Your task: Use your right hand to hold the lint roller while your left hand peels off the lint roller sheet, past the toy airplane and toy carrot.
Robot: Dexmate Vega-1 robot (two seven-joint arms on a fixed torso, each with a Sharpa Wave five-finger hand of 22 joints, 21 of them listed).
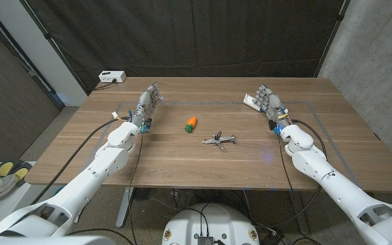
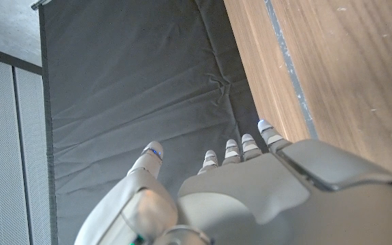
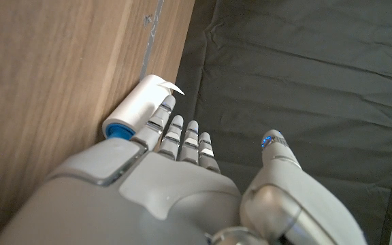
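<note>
The white lint roller [image 1: 252, 102] lies on the table at the far right, just left of my right hand [image 1: 269, 105]. In the right wrist view the lint roller [image 3: 136, 109] shows a blue end cap and a lifted sheet corner, and my right hand [image 3: 182, 163] stands beside it with fingers straight and nothing held. My left hand [image 1: 148, 103] stands at the far left with fingers extended, holding nothing; the left hand [image 2: 250, 177] shows the same at the table's edge. The toy carrot [image 1: 190, 123] and the toy airplane [image 1: 219, 140] lie mid-table between the hands.
A white box [image 1: 111, 77] sits on the table's far left corner. Black curtain [image 1: 182, 34] hangs behind the table. Tape lines [image 1: 203, 103] mark a rectangle on the wooden tabletop [image 1: 182, 160].
</note>
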